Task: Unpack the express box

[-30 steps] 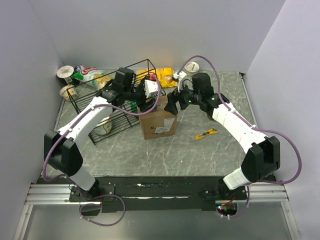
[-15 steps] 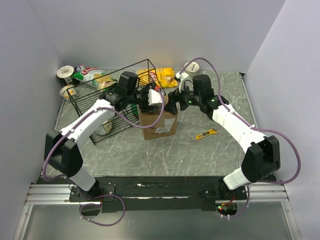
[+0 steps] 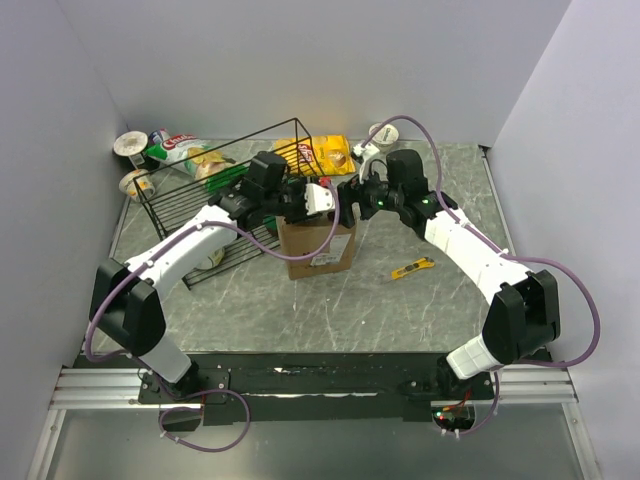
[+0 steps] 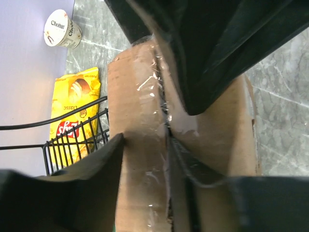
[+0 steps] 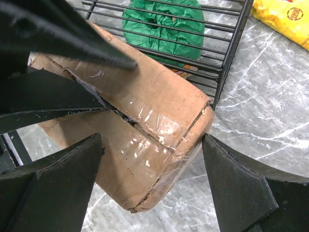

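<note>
Two arms met over the express box (image 3: 320, 250), which stood mid-table just left of a yellow utility knife (image 3: 412, 268) and beside the black wire basket (image 3: 235, 245). The left gripper (image 4: 145, 145) sat on the taped top seam, fingers partway apart around a strip of flap; whether they pinched it could not be told. The right gripper (image 5: 152, 140) gaped wide astride the box's end. Farther back lay a yellow snack bag (image 3: 325, 153).
</note>
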Controlling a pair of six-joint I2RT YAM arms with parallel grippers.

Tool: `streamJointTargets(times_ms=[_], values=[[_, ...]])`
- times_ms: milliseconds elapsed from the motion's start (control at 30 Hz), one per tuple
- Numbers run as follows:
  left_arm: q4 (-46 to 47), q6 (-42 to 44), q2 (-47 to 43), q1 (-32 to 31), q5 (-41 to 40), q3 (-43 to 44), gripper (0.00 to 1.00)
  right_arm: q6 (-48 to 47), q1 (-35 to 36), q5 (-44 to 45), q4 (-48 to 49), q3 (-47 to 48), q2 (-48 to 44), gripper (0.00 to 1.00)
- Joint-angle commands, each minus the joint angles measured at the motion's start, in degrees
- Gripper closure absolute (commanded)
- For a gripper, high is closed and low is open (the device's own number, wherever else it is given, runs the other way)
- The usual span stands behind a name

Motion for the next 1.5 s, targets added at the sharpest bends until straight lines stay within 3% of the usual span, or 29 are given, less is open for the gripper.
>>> streamJointTargets(times_ms=[0,133,300,467,567,700,733,767,800,833,900,1067,1200,1333,1467], values=[[1.2,-1.6,1.5,-0.4,-5.2,-1.8,0.67,-0.4,1.0,-2.0,-4.6,-2.8,1.1,0.11],[2.6,-4.1,-1.4,0.2,-3.3,-0.9,0.81,-0.9,0.9,-2.1,-4.8,-3.4,0.8,0.11],[3.0,-18.9,-0.1,4.0,-1.0,4.4,0.98,-1.6,1.0,-2.0,-4.9,-4.2,0.6,0.11],[2.0,-35.6,5.2,9.9,1.2,9.7,0.99,-2.7,1.0,-1.5,-5.0,-4.9,-0.4,0.11],[4.4,-40.0,4.7,11.5,3.5,9.1,0.99,-3.7,1.0,-1.5,-5.5,-5.7,-1.2,0.11],[4.8,-36.7,2.7,11.1,6.3,7.0,0.99,-3.7,1.0,-1.1,-5.5,-7.4,-2.5,0.11],[3.5,-33.9,2.1,10.6,6.9,6.8,0.93,-3.6,1.0,-1.2,-5.3,-7.7,-2.7,0.11],[2.1,-28.7,2.1,9.6,7.8,6.6,0.83,-3.4,1.0,-1.2,-5.1,-8.1,-3.0,0.11],[0.4,-26.2,1.8,9.2,9.5,6.0,0.65,-3.3,1.1,-1.2,-5.1,-8.3,-3.1,0.11],[-1.4,-24.3,1.1,8.6,9.5,5.2,0.59,-3.2,1.0,-1.3,-4.9,-8.4,-3.1,0.1],[-1.9,-19.5,0.0,5.3,5.5,2.0,0.51,-3.0,1.1,-1.6,-4.8,-8.3,-3.0,0.1],[6.3,-15.0,-3.4,-1.9,-13.1,-7.1,0.44,-3.1,1.0,-1.8,-4.8,-7.5,-2.1,0.11],[11.1,-9.2,-3.4,-4.1,-21.0,-11.3,0.36,-2.5,1.0,-2.3,-4.8,-7.5,-1.7,0.11],[14.5,-5.0,0.0,-5.1,-26.1,-12.4,0.41,-2.1,1.0,-2.8,-4.7,-8.2,-1.3,0.1],[14.2,-7.4,1.4,-5.0,-27.8,-8.1,0.66,-2.6,1.1,-2.4,-4.8,-8.6,-1.5,0.1]])
